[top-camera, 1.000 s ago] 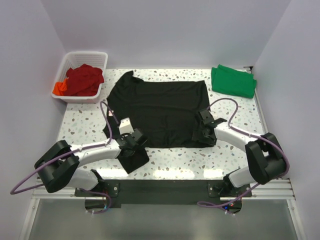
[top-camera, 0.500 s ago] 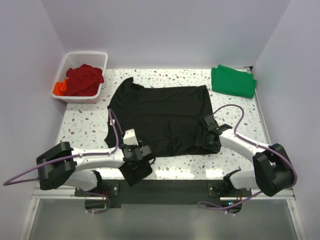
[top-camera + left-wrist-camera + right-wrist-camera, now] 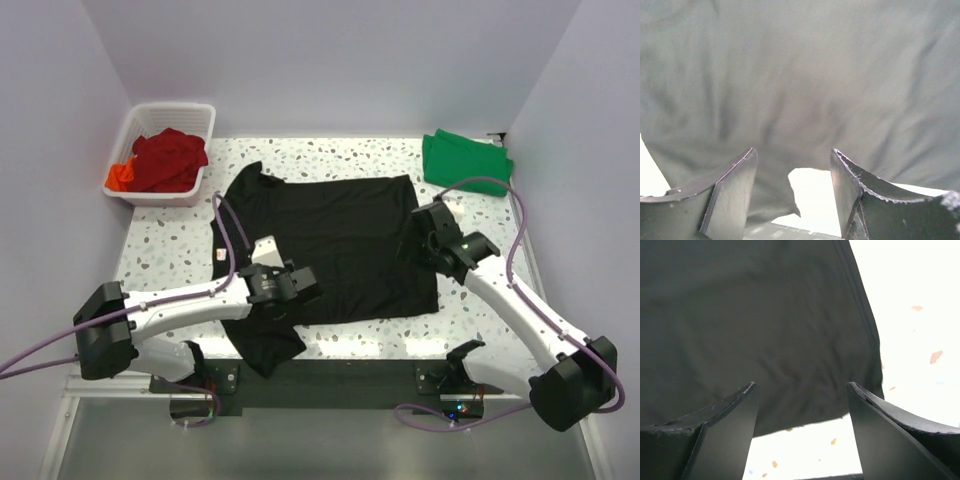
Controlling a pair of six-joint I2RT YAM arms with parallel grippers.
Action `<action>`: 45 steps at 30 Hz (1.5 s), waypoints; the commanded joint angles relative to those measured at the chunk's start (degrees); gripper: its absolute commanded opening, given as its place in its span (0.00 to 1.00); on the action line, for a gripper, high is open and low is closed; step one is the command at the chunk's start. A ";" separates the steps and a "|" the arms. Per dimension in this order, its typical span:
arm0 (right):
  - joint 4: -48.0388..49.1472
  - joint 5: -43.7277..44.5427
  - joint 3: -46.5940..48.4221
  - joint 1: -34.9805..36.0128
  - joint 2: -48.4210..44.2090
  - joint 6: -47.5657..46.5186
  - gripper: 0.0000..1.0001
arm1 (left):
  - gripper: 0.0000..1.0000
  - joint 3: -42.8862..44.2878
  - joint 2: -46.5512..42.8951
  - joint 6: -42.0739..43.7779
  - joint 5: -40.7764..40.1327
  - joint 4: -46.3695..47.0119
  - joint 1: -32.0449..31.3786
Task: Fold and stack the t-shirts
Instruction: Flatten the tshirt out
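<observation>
Both grippers have been lifted off the near hem since a second ago, and the black t-shirt [image 3: 330, 240] has been drawn nearer the front edge. The left gripper [image 3: 290, 288] is seen with its jaws parted and nothing between them, dark cloth spread beneath its fingers [image 3: 732, 187]. The right gripper [image 3: 432, 228] is likewise held apart and empty, above the shirt's right edge, where a stitched hem is visible. The black shirt is laid flat mid-table [image 3: 160, 240], lightly wrinkled, one sleeve trailing off the near edge. A green t-shirt [image 3: 466, 162] is folded at the far right corner. Dark red [image 3: 168, 158] and orange [image 3: 120, 178] t-shirts are bundled in the white basket [image 3: 196, 112].
</observation>
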 commanded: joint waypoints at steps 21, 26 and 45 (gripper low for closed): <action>15.05 -4.28 38.27 -7.78 40.26 -14.22 0.76 | 0.62 43.05 36.57 43.29 14.95 23.97 47.61; 16.54 -3.67 42.94 -8.13 45.98 -15.20 0.76 | 0.58 46.40 42.81 46.62 19.26 29.93 51.05; 17.86 -4.72 55.87 -8.75 58.11 -15.46 0.74 | 0.58 70.92 59.79 49.44 23.66 33.37 56.94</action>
